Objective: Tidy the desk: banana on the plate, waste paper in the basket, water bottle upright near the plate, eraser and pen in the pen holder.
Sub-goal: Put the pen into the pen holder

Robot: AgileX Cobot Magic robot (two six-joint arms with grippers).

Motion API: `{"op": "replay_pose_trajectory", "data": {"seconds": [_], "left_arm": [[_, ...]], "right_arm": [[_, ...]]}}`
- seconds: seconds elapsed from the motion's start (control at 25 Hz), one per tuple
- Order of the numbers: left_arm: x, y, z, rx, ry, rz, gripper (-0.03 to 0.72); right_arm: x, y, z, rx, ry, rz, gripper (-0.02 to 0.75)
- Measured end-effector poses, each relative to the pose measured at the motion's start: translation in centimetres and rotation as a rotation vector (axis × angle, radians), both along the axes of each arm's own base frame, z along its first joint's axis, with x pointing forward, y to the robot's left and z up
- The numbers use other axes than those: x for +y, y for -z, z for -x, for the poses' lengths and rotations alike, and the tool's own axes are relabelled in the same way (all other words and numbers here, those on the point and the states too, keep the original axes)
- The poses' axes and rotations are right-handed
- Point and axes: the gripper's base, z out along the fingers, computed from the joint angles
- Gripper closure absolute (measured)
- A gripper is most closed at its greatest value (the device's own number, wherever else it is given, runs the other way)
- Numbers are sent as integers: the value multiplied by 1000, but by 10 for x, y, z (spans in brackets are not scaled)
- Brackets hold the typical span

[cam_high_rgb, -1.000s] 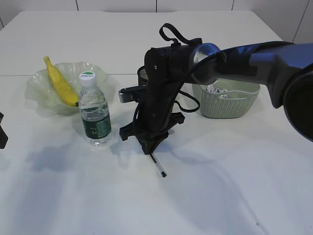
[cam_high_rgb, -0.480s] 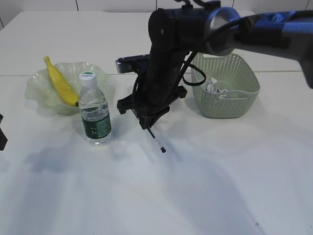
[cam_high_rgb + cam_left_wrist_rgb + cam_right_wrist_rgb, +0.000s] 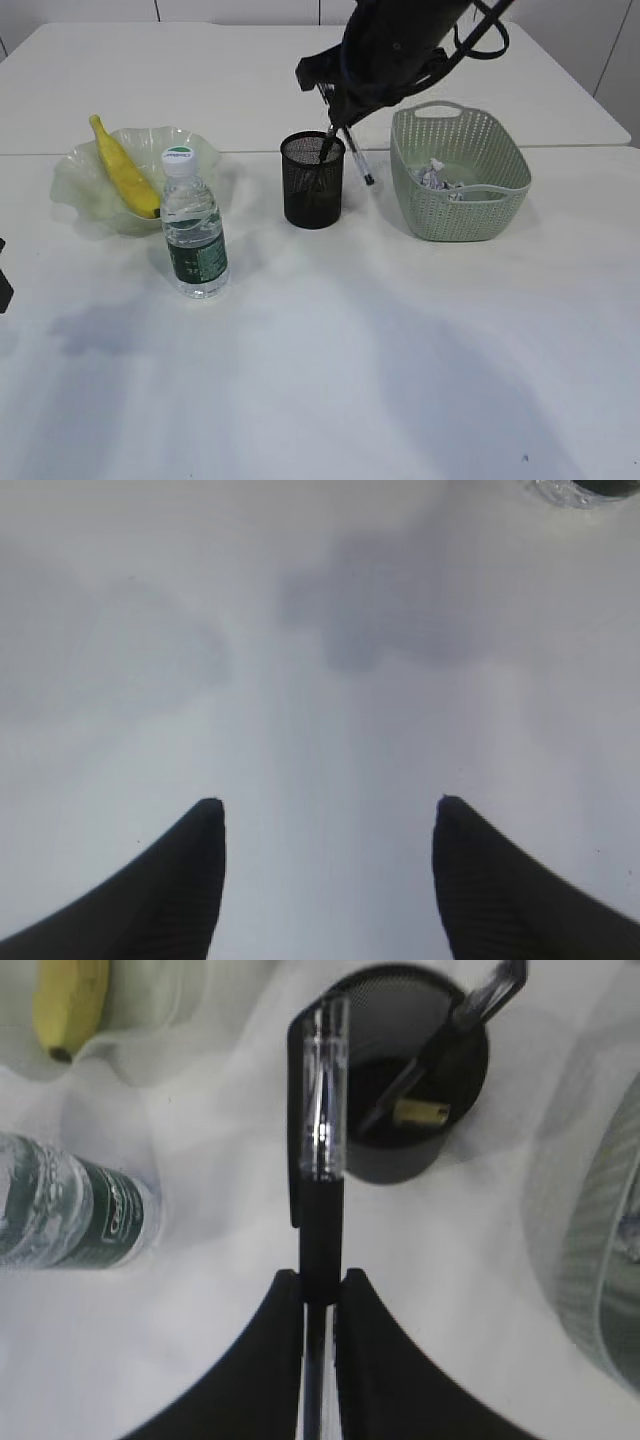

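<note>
My right gripper (image 3: 320, 1278) is shut on a clear pen with a black grip (image 3: 323, 1110). It holds the pen in the air just in front of the black mesh pen holder (image 3: 410, 1080). In the exterior view this gripper (image 3: 340, 105) hangs above the holder (image 3: 313, 185), and the pen (image 3: 355, 160) slants down past its right rim. The holder contains another pen (image 3: 470, 1015) and a small tan block (image 3: 420, 1112). The banana (image 3: 122, 170) lies on the pale green plate (image 3: 80, 195). The water bottle (image 3: 193, 225) stands upright beside it. My left gripper (image 3: 329, 802) is open and empty over bare table.
A green basket (image 3: 460, 205) with crumpled paper (image 3: 435, 178) stands right of the holder. The bottle's base (image 3: 585, 488) shows at the top right of the left wrist view. A seam between tabletops runs behind the plate and holder.
My right arm has lifted the pen off the table to the right of the bottle. It has carried it up and back to above the pen holder. The left gripper has stayed put.
</note>
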Motion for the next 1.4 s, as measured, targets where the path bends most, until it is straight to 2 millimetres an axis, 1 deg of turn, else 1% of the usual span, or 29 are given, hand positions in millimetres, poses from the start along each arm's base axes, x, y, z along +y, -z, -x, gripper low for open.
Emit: {"op": "replay_pose_trajectory", "data": {"seconds": [0.08,0.28,0.48,0.88,1.0,1.08,1.4], "left_arm": [[0,0,0,0,0,0,231],[0,0,0,3,0,0,231],[0,0,1,13,1,0,231],[0,1,5,58,6,-2,231],[0,1,5,59,7,-2,231],[0,1,5,59,7,-2,231],[0,2,7,74,8,-2,231]], "right_arm": [[-2,-6,-4,-57,5,-19,692],[-1,-13,-17,-202,25,-74,692],[4,-12,-32,-344,47,-131,692],[13,20,-58,-465,88,-209,692],[16,37,-65,-463,99,-218,692],[17,44,-68,-472,106,-226,692],[19,60,-77,-513,125,-248,693]]}}
